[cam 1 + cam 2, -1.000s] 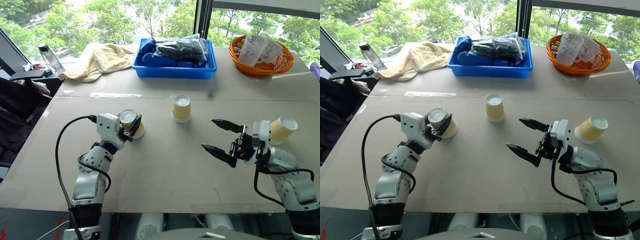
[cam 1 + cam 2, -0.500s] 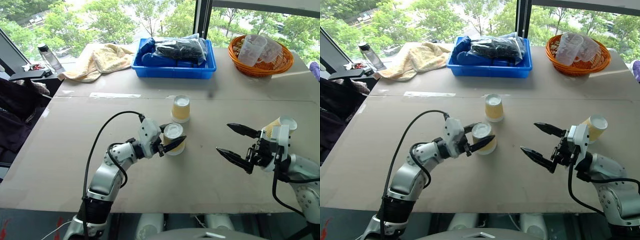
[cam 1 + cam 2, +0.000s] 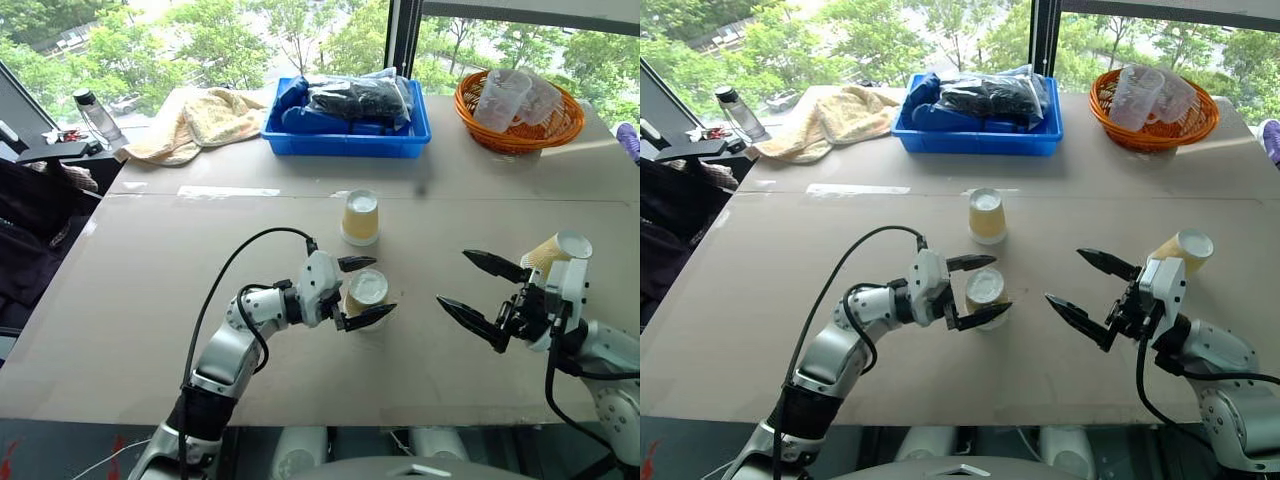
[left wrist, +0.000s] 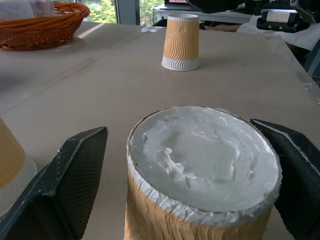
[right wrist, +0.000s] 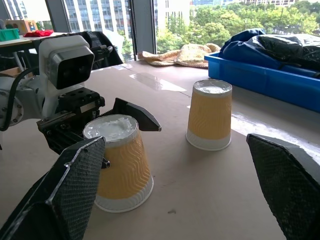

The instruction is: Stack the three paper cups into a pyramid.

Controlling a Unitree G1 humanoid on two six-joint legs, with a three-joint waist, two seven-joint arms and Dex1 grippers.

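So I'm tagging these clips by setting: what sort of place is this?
Probably an office or lab on an upper floor: a long work table beside large windows over treetops, with a blue bin and an orange basket of supplies.

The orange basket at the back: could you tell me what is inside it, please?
The basket holds clear plastic cups, lying tilted against each other. Their exact number and anything beneath them is hidden.

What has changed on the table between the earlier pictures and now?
The left hand carried one pale yellow ribbed paper cup from the table's left side to the middle, set it upside down in front of the second yellow paper cup, and opened, letting go. The right hand drifted slightly right, open. The third yellow cup, blue tray and orange basket stayed put.
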